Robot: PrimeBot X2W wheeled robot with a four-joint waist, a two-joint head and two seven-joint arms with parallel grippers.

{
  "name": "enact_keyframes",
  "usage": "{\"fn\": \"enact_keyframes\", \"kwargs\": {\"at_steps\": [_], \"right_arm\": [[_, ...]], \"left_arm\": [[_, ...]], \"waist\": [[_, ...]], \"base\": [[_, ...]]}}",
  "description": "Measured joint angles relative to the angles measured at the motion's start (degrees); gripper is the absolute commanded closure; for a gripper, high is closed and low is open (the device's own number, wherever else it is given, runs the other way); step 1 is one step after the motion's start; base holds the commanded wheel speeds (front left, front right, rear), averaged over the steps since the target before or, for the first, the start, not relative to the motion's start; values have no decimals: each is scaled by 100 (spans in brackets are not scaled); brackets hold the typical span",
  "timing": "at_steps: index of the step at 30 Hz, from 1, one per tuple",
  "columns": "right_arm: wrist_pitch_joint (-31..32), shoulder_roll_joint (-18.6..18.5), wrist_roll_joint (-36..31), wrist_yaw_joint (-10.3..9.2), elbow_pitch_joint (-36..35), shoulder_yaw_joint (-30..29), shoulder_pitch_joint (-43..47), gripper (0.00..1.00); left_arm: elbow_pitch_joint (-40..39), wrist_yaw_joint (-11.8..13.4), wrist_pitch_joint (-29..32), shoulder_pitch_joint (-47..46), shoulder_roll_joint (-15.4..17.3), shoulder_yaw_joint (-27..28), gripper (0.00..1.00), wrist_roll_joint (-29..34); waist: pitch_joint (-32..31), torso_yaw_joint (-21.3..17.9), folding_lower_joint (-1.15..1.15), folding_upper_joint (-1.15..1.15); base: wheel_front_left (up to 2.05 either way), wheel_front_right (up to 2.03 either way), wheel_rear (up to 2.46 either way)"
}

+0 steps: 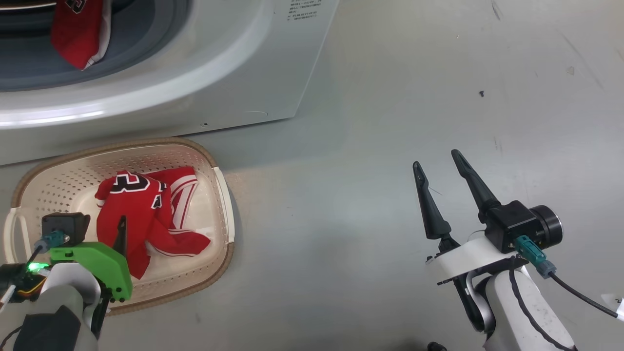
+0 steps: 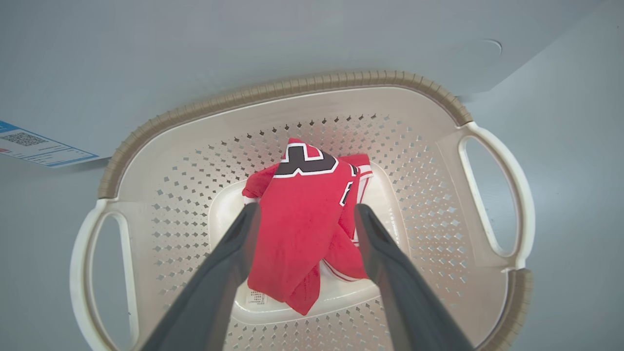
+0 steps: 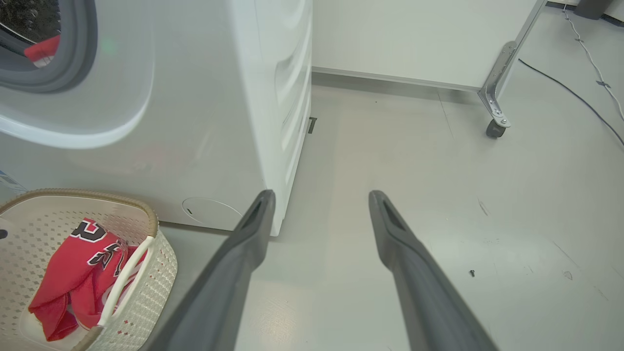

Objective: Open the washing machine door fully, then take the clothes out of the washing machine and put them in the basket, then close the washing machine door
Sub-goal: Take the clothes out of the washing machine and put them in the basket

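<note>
**Progress at the unloading stage.** Your left gripper [image 2: 306, 207] hangs directly over the basket, its two long dark fingers spread apart and closed on nothing. Below and between them, a bright red soft jersey [image 2: 297, 243] with white trim and dark numerals lies crumpled on the bottom of the small cream perforated plastic basket [image 2: 292, 87] with the brown woven-look rim. Count that garment as delivered.

Your right gripper [image 1: 436, 160] hovers well to the robot's right of the basket, over bare grey floor [image 1: 390, 97], its jaws likewise wide and empty.

Just behind the basket stands the big white front-loading washing machine [image 1: 234, 58]. Its grey rubber-ringed port [image 1: 146, 29], above and behind the basket, is uncovered, so opening the washing machine door reads as done. A second red jersey [image 1: 78, 34] drapes over the port's lower lip, not yet taken out.

Remaining, on this evidence:
- Carry that garment across to the basket.
- Check the steel drum [image 3: 24, 14] for more, since most of its inside is hidden here.
- Swing the door shut.
</note>
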Motion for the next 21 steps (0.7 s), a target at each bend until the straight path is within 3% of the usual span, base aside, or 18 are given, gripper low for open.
{"fn": "enact_keyframes", "kwargs": {"at_steps": [13,21], "right_arm": [[0,0,42,9,137,-90,-22,0],[0,-4,87,10,205,-287,-13,0]], "left_arm": [[140,-3,-668,-54,-66,-115,0,-33],[-96,-9,-769,-57,-257,-352,0,-32]], "waist": [[-615,108,0,0],[-1094,235,0,0]], "base": [[0,0,0],[0,0,0]]}}
